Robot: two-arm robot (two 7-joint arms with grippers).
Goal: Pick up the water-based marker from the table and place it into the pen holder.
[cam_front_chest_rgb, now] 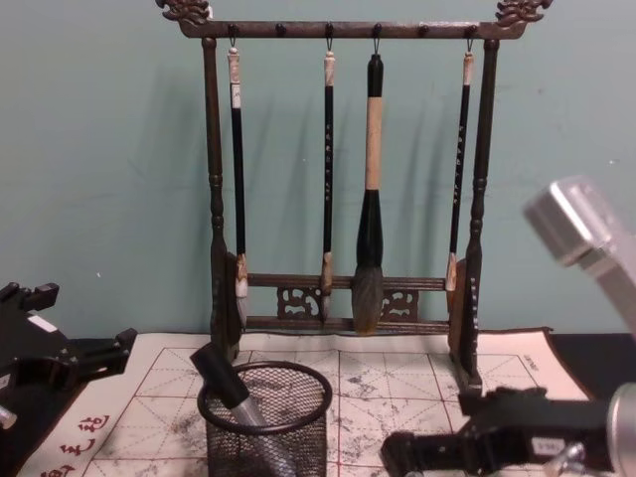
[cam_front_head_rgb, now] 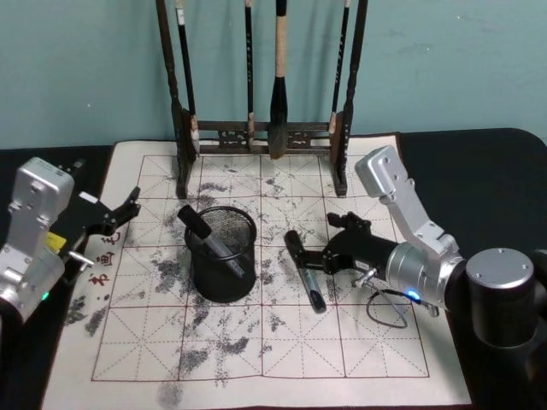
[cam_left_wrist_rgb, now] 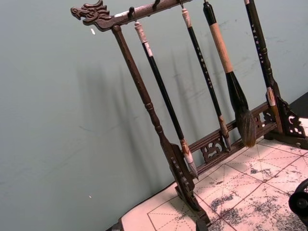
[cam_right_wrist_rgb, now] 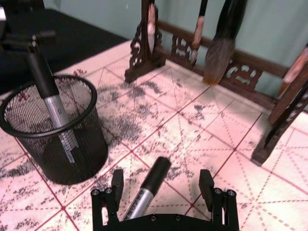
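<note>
A water-based marker (cam_front_head_rgb: 313, 289) with a black cap and grey barrel lies on the ink-stained mat, right of the pen holder (cam_front_head_rgb: 220, 272). My right gripper (cam_front_head_rgb: 309, 232) is low over the mat, open, with its fingers on either side of the marker's cap end (cam_right_wrist_rgb: 153, 179). The right wrist view has the marker closer to one finger (cam_right_wrist_rgb: 117, 183) than the other. The black mesh pen holder (cam_right_wrist_rgb: 57, 139) stands upright with another marker (cam_front_head_rgb: 205, 231) leaning inside it. My left gripper (cam_front_head_rgb: 121, 213) hangs open at the mat's left edge, holding nothing.
A tall dark wooden rack (cam_front_head_rgb: 261, 137) with several hanging calligraphy brushes stands at the back of the mat (cam_front_head_rgb: 282, 359). Black tabletop (cam_front_head_rgb: 479, 171) surrounds the mat. A thin cable loop (cam_front_head_rgb: 389, 309) lies beside my right wrist.
</note>
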